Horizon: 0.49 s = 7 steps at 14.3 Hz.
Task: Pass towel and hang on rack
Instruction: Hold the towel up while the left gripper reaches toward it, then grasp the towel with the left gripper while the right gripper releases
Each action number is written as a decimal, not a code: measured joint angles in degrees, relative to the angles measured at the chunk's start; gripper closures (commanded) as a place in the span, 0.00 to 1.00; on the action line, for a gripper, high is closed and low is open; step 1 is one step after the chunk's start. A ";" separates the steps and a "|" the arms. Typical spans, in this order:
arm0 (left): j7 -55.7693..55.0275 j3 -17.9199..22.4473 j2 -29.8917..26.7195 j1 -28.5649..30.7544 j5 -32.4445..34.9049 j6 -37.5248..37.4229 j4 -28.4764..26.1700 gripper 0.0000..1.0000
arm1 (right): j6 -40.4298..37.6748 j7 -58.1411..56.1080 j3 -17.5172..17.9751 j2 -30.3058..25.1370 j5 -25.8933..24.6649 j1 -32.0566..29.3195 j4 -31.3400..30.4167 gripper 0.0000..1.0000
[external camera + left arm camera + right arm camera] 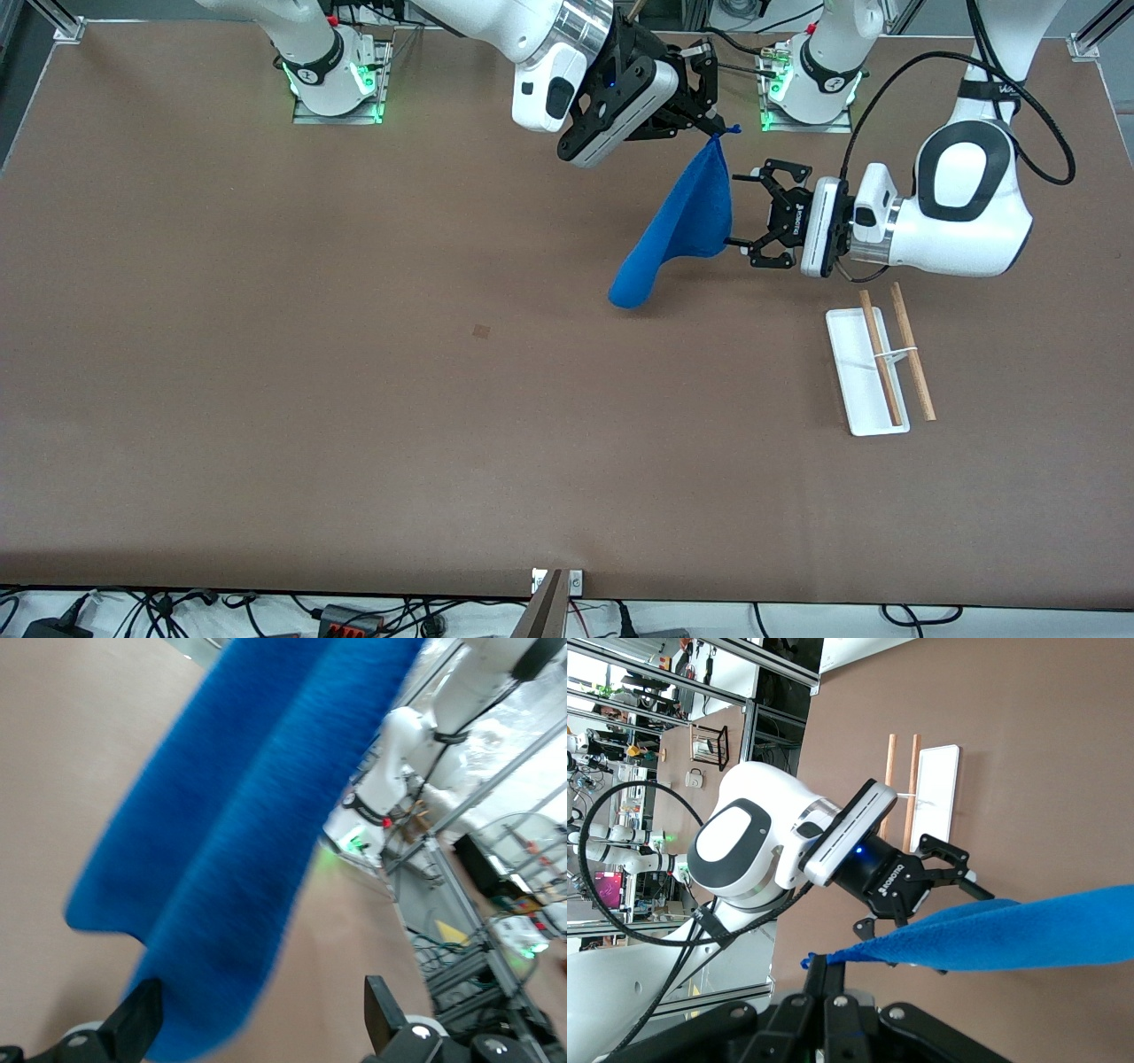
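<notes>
Two grippers meet: our right gripper [714,127] pinches the blue towel's [687,221] corner aloft so our spread left gripper [742,209] can straddle it, near the rack [877,368].

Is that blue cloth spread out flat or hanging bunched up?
Hanging bunched. The towel dangles from the right pincer, pinched at one corner, off the table; the left pincer's open fingers straddle its edge.

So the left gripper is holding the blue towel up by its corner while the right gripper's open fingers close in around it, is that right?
Not quite: the arms are swapped. In the front view the right gripper is shut on the towel's corner and holds it up, while the left gripper has its open fingers around the hanging cloth. The rack stands bare.
</notes>
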 measured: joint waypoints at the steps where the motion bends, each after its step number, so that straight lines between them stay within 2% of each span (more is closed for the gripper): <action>1: 1.60 -1.08 0.15 -0.06 -1.17 2.66 -0.21 0.02 | 0.00 0.00 0.00 0.01 0.00 0.00 0.00 1.00; 2: 3.68 -1.89 0.62 -0.18 -2.44 4.66 -0.59 0.20 | 0.00 0.00 0.00 0.02 0.00 0.00 0.00 1.00; 3: 6.79 -2.31 1.51 -0.28 -3.65 6.03 -1.04 0.49 | 0.00 0.00 0.00 0.03 0.00 0.00 0.00 1.00; 5: 13.24 -2.39 3.83 -0.27 -5.67 7.70 -1.57 0.69 | 0.00 0.00 0.00 0.04 0.00 0.00 0.00 1.00; 6: 14.88 -2.39 4.73 -0.22 -6.02 8.08 -1.55 0.76 | 0.00 0.00 0.00 0.04 0.00 0.00 0.00 1.00; 7: 15.62 -2.38 5.24 -0.18 -6.25 8.27 -1.52 0.89 | 0.00 0.00 0.00 0.04 0.00 0.00 0.00 1.00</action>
